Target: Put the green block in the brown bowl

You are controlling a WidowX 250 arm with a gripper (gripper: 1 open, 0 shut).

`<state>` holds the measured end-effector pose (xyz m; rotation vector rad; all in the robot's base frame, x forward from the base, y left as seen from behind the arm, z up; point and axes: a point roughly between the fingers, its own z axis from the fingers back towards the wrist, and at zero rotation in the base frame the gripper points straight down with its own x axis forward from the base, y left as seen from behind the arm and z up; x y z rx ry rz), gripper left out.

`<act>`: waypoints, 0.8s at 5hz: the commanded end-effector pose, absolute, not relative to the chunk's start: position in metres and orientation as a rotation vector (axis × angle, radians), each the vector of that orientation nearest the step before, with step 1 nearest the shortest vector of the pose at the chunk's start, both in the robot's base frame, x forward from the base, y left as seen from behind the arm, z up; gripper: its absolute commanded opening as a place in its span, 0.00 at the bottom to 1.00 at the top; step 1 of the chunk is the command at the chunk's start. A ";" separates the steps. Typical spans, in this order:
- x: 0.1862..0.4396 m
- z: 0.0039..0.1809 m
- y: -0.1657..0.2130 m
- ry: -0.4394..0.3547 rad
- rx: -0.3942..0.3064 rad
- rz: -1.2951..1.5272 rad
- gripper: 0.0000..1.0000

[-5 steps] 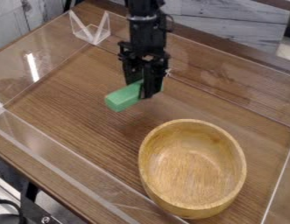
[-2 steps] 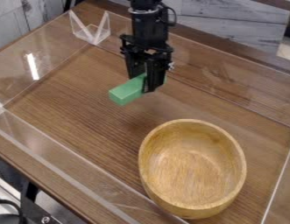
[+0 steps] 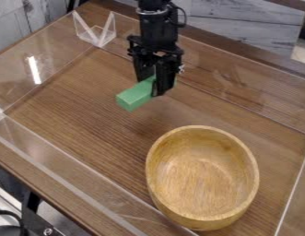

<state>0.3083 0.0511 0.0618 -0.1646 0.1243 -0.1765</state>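
Showing bright green, the oblong block, (plain-faced, too), claw clamped on it.

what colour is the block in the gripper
Plain green; the block shows best in the camera view.

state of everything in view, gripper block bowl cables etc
gripper: closed on the green block, in front of the arm
green block: gripped, outside the bowl, tilted in the picture
brown bowl: upright, nothing in it
arm: reaching in from the far side
black cable: curved, at the near left edge
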 end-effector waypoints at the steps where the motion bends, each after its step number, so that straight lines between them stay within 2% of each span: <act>1: 0.323 0.082 0.052 0.033 -0.131 -0.187 0.00; 4: 0.324 0.073 0.052 0.029 -0.125 -0.182 0.00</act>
